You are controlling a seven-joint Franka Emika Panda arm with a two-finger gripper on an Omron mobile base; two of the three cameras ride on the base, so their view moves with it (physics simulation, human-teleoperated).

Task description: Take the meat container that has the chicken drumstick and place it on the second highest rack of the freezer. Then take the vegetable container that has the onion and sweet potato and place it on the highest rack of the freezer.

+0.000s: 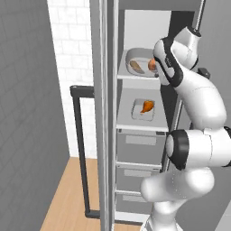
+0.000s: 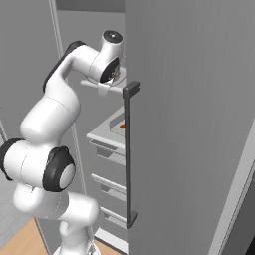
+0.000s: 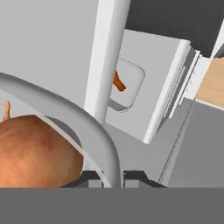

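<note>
A: Gripper up at the top rack, right at the rim of the vegetable container. Rim between the 2 tips, so probably pinched on it, but cannot tell for sure: tips mostly hidden at the bottom of the hand view.

B: And inside it?

A: Big brown onion close by, filling the low left of the hand view. From the left base view, sweet potato lying in the same container on the highest rack.

B: Meat container?

A: Already on the 2nd highest rack, 1 rack below. Meat container flat, chicken drumstick inside. Also seen far off in the hand view, drumstick a small orange bit.

B: So what now?

A: Looks like the last bit: set down flat, let go, pull back. Best to check the container sits fully on the rack, not hanging over the front edge. Then open wide and back out straight, no bumping the rim, no tipping the onion out.

B: Anything different from the other side?

A: Right base view: mostly the freezer door and its dark handle, with the hand poking in behind. Food nearly all hidden there. Left base view: both racks and the drawers below. Hand view: rim up close.
</note>
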